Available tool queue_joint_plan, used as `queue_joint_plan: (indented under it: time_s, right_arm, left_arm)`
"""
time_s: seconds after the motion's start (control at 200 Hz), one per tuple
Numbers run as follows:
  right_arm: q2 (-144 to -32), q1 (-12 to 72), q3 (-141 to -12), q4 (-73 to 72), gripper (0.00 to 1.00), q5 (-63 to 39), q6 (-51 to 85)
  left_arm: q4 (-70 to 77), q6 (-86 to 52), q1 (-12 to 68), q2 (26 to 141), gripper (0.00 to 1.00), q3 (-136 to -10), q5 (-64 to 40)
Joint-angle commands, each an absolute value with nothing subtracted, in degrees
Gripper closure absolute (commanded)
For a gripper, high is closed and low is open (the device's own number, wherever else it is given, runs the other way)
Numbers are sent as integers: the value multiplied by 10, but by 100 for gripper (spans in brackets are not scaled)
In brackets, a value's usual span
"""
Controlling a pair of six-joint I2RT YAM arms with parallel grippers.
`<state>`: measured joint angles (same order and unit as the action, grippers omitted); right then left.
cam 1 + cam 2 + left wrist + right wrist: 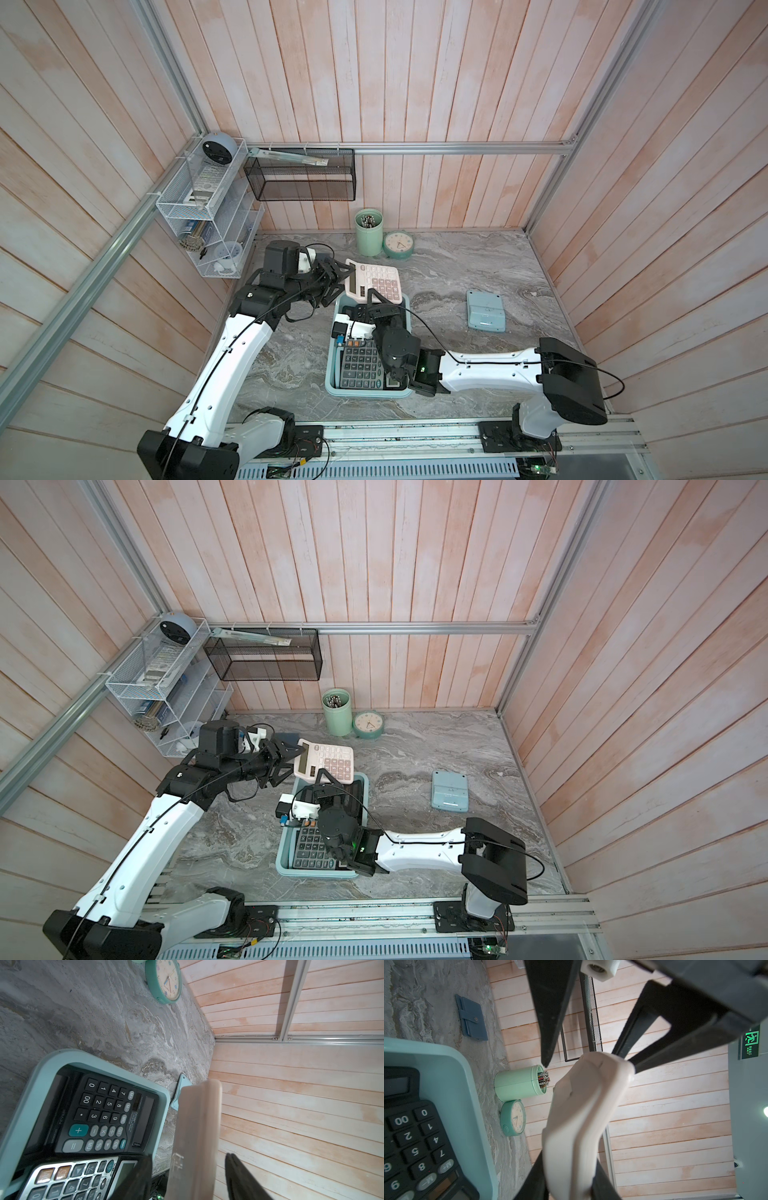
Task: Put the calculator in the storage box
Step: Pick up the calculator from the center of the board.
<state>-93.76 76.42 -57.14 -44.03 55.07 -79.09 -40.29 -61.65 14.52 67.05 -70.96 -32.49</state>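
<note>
Near storage box (pixel 361 392) rim: my right end effector (pixel 376 299) clamps the calculator (pixel 374 279).
Left end effector (pixel 345 283): parted, straddling its end.
Left wrist only: gaps beside calculator.
Room: table (pixel 457 374) rightward.

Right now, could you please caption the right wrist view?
Right gripper holding the pink calculator beside the storage box containing a black calculator.

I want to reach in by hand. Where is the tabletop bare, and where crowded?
Bare: the marble between the storage box and the light blue calculator, and the back right corner beyond the clock. Crowded: the box, full of black calculators, the pink calculator over its far rim.
</note>
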Motion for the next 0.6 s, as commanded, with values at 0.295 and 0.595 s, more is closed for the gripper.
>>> queue_joint_plan:
  time_s: [0.295,0.595]
  right_arm:
    - [-948,773,-568,-492,100,564,-805]
    - [-856,772,-561,-278,35,577,-609]
  left_arm:
    - [-419,-587,171,701,100,-727,-299]
    - [-499,-485,160,720,100,-802,-207]
